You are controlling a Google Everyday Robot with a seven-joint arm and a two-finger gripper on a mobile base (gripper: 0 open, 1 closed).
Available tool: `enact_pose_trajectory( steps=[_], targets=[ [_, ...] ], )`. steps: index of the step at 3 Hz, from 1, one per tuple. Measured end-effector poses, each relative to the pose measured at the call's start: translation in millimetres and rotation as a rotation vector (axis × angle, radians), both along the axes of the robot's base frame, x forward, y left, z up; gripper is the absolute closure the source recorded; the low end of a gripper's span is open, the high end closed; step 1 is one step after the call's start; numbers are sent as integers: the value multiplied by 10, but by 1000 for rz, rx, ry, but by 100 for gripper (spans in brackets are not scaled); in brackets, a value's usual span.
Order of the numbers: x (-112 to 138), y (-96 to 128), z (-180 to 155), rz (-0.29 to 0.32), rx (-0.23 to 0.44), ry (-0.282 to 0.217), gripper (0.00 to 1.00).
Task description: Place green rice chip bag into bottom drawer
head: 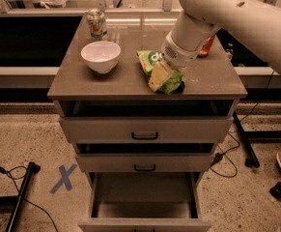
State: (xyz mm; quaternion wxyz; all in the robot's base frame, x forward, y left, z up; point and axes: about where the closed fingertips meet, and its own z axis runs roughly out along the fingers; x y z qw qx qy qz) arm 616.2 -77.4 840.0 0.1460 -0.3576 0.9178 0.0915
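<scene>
The green rice chip bag [152,58] lies on the cabinet top, right of centre near the front edge. My gripper [158,77] comes down from the upper right and sits on top of the bag, covering its middle. The bag still rests on the cabinet top [125,83]. The bottom drawer [145,199] is pulled open below, showing a plain grey inside with nothing in it. The two upper drawers stand slightly ajar.
A white bowl [100,56] and a green-and-white soda can [96,23] stand at the left of the cabinet top. An orange object [206,47] shows behind my arm. A blue X [63,178] marks the floor at left, beside a black stand leg [21,192] and cables.
</scene>
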Motion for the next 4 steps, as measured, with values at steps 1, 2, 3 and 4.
enact_pose_trajectory(
  steps=[1,2,3,4],
  targets=[
    [9,110,-60,44,4,18,73],
    [8,110,-44,44,4,18,96],
    [-65,0,97,110,14,-43,100],
    [-490,-354,580,186,50,-185,100]
  ],
)
